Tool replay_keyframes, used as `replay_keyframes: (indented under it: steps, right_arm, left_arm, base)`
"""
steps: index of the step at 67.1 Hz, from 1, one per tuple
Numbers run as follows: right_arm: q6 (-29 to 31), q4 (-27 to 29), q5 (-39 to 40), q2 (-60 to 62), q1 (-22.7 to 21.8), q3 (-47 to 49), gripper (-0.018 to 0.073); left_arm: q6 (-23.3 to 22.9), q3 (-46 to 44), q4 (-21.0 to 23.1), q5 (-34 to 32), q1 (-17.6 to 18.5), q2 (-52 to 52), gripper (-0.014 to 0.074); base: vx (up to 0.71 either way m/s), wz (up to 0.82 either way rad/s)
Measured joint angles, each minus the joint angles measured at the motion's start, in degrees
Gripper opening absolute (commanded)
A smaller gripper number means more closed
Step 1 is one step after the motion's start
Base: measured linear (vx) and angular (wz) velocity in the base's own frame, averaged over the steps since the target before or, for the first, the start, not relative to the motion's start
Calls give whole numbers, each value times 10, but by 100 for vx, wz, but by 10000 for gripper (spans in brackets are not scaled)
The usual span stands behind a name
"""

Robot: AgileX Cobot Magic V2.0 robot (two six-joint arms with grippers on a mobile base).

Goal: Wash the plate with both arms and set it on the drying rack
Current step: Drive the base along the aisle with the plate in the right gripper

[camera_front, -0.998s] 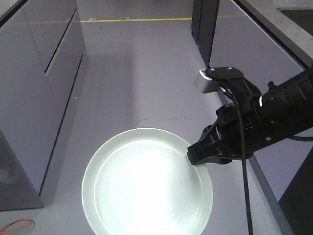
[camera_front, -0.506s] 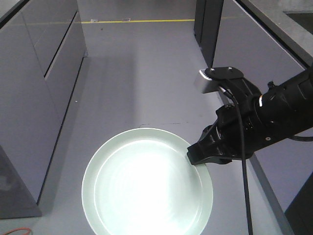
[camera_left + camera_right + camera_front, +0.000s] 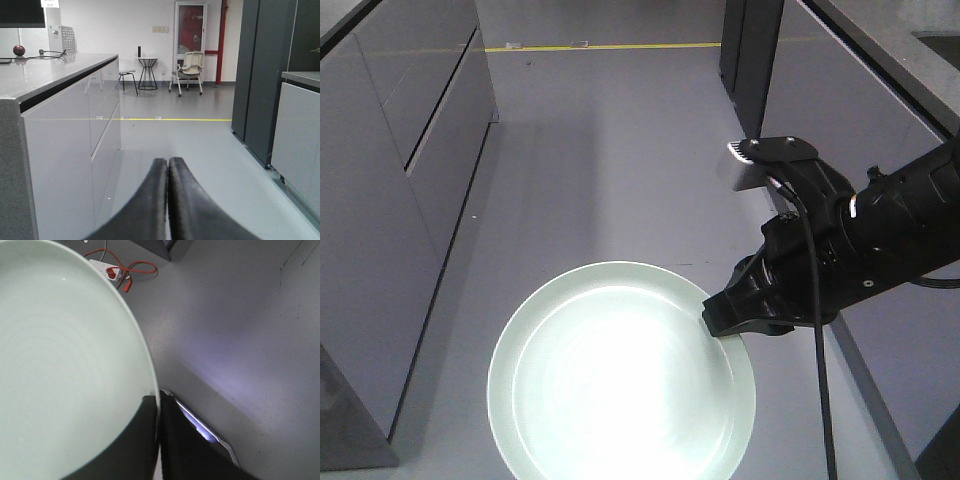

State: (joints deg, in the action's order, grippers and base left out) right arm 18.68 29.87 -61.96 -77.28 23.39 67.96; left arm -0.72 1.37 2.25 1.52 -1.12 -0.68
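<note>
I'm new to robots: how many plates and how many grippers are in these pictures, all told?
Plates: 1, the plate, pale green.
Grippers: 2, the right gripper shut on its rim, the left gripper shut and empty.
Total: 3.

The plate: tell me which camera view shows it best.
The front-facing view: the plate appears almost whole, face up, with the right gripper clamped on its rim. The right wrist view shows a large part of it, the rim between the fingers. The left wrist view shows none of it, just the shut left gripper.
</note>
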Motion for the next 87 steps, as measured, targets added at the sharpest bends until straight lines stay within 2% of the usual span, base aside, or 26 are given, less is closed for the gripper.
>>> replay_keyframes:
  steps: [87]
  right_arm:
    - [0,0,0,0,0,0,-1]
  left_arm:
    - [0,0,0,0,0,0,-6]
  base:
    - [15,6]
